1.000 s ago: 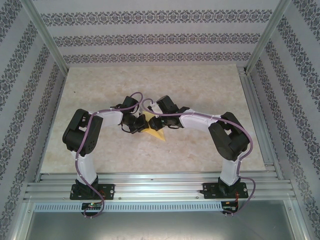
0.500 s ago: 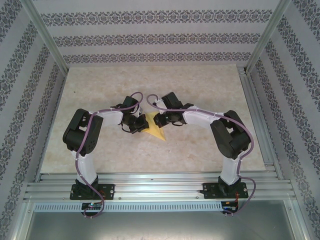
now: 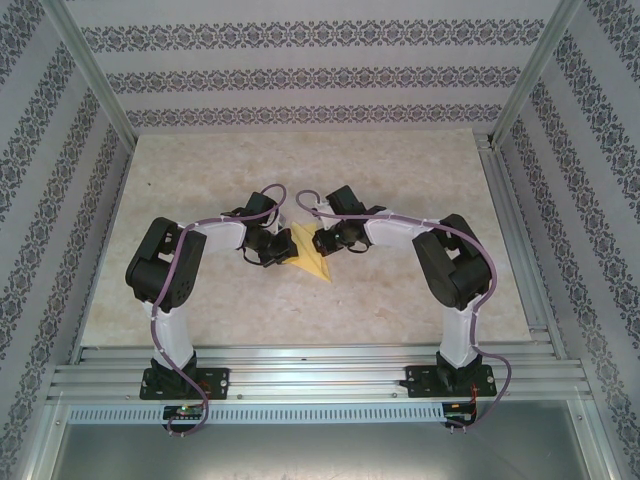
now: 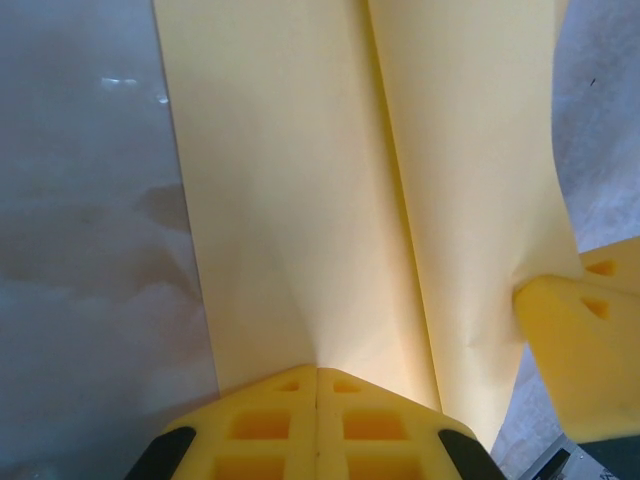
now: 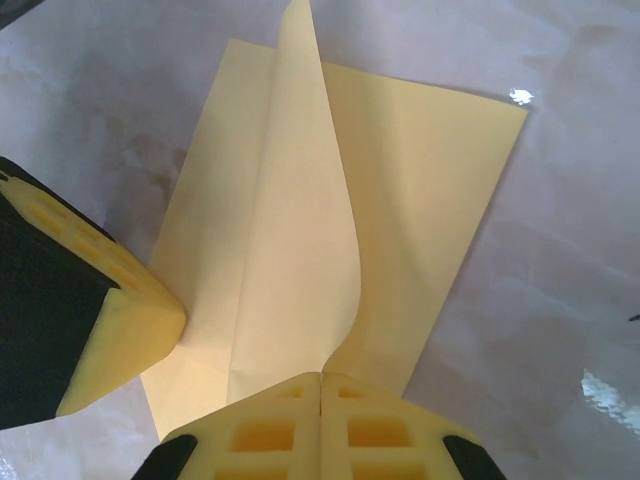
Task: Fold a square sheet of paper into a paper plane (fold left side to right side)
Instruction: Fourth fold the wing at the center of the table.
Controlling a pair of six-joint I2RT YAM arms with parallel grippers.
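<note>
The square sheet of paper is a creased mustard-yellow shape on the table between both arms. In the left wrist view the sheet shows a long centre crease and puckers into my left gripper, which is shut on its near edge. In the right wrist view one flap of the sheet stands up and curves down into my right gripper, shut on that flap. The left gripper's fingertip meets the sheet's left corner. From above, the left gripper and right gripper face each other across the sheet.
The pale marbled tabletop stretches free behind and to both sides of the sheet. Metal rails run along the near edge, and frame posts stand at the back corners before patterned walls.
The right gripper has shut on the sheet's flap and drawn slightly back and right, its elbow swinging inward. More yellow paper shows between the grippers. The left arm has stayed put.
</note>
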